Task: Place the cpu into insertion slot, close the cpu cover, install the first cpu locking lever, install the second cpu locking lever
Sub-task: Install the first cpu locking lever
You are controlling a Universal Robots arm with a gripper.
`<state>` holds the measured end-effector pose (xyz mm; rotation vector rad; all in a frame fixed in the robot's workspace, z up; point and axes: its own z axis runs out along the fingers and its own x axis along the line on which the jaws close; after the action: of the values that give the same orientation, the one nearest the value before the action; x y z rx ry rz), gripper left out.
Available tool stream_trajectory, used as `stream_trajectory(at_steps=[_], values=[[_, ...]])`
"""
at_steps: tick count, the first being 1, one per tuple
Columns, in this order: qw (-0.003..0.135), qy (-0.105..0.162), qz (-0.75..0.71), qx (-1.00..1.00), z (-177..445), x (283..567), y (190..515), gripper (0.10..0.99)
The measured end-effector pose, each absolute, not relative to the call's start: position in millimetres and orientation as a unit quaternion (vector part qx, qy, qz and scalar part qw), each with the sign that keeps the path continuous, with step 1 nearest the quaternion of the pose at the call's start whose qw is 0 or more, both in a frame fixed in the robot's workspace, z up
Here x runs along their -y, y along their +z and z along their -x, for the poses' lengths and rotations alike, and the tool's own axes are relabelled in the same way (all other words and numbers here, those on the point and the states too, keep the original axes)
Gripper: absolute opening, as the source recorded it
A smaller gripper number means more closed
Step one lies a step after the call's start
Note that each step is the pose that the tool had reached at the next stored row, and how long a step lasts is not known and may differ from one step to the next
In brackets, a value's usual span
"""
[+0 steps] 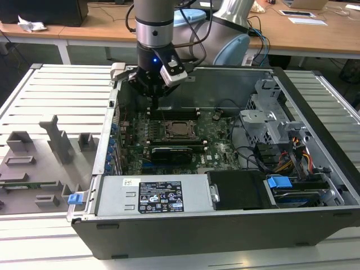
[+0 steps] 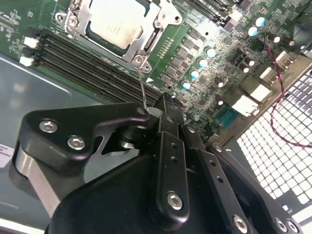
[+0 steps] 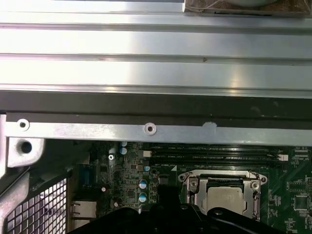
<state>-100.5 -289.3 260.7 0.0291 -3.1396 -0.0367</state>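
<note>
**Jaws.** You have them drawn together. A thin wire lever (image 2: 142,87) rises from a corner of the socket and meets their tips. You cannot tell whether it is pinched or only pressed against them.

**Chip** (image 2: 117,22). It is seated in the socket just beyond the jaw tips, on the green board (image 2: 204,44) beneath them, with its silver-beige top facing up. Judge it light, rigid and fragile. The smooth metal lid would be slippery, so any hold belongs on its edges, never the underside.

**Cover plate** (image 2: 157,30). This silvery frame lies down around the chip, which shows through its window. Count on thin, stiff, springy sheet metal with hard edges.

**Lever.** Expect slim, springy steel wire that is apt to slide off smooth tips. The free end nearest the jaws is the place to bear on it.

**Memory slots** (image 2: 83,53). These long dark rows run beside the socket, nearer the jaws than the chip is.

**Writing.** In the exterior view a dark label (image 1: 160,197) and a small white sticker (image 1: 130,182) sit on the power supply (image 1: 112,197), well away from the jaws. White lettering dots the board. None of it is legible enough to record.
</note>
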Motion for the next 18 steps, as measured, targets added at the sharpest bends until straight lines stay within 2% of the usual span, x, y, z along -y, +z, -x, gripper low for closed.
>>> stream_trajectory(at_steps=[18], values=[[0.001,-0.012,-0.009,1.0,64.3,288.0,259.0,0.106]])
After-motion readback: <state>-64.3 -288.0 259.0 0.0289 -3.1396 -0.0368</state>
